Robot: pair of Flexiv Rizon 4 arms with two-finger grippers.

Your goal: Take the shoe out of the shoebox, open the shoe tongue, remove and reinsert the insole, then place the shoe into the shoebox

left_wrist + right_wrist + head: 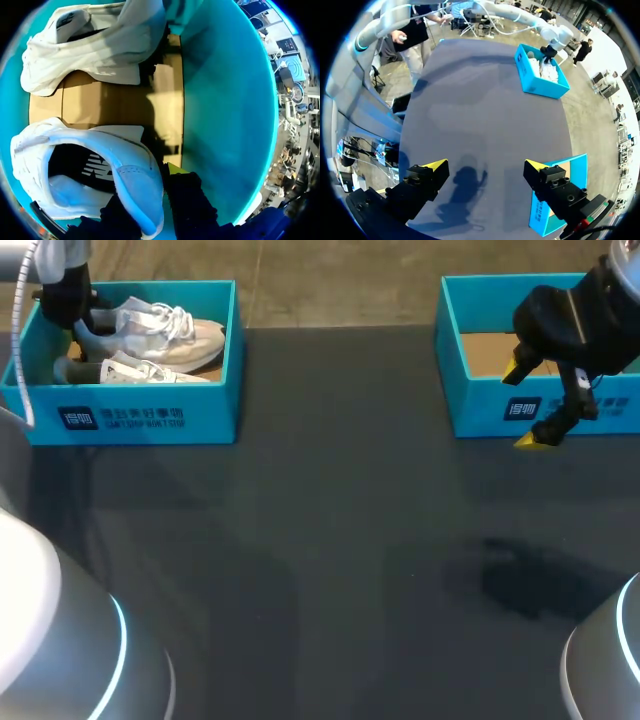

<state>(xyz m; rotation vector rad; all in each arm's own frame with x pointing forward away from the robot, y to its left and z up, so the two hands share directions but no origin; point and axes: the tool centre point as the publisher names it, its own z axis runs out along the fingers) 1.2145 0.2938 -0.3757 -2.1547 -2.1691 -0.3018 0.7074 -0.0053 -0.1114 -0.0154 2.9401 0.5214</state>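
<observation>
Nearly done; the shoe point(95, 165) lies inside the shoebox point(150, 418); the left gripper point(68, 308) is at its heel, hold impossible to tell; the right gripper point(486, 164) hangs wide open by the empty box point(480, 412); only the end of the return is left.

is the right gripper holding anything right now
No, the right gripper stands wide open with nothing in it, only the dark table showing beneath it.
</observation>
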